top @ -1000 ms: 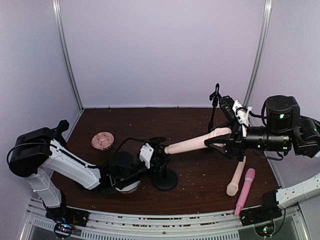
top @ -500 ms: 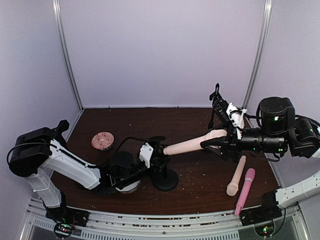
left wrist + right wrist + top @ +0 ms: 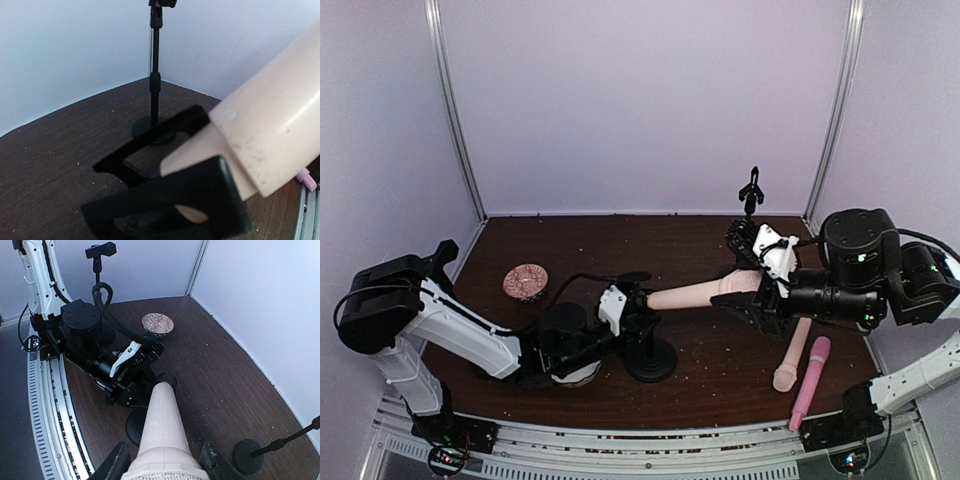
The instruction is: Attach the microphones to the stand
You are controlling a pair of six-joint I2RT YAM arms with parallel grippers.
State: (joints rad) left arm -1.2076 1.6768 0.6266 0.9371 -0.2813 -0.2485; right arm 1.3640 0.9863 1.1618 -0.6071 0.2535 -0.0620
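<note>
My right gripper (image 3: 745, 290) is shut on the wide head end of a cream-peach microphone (image 3: 690, 293) and holds it slanted, tail end lower, above the table. Its narrow tail points left into the top of a black stand (image 3: 650, 360). My left gripper (image 3: 638, 308) is closed around the top of that stand. In the left wrist view the microphone (image 3: 270, 115) has its tail in the stand's black clip. In the right wrist view the microphone (image 3: 162, 425) sits between my right fingers (image 3: 117, 462). A second cream microphone (image 3: 792, 352) and a pink one (image 3: 810, 380) lie on the table at the right.
A second black stand (image 3: 750, 190) rises at the back right and also shows in the left wrist view (image 3: 155, 80). Another stand's clip (image 3: 100, 250) shows beyond the left arm. A patterned bowl (image 3: 525, 281) sits at the left. White walls enclose the table.
My right gripper has moved slightly left with the cream microphone, its narrow tail staying at the stand top. The left arm has not moved.
</note>
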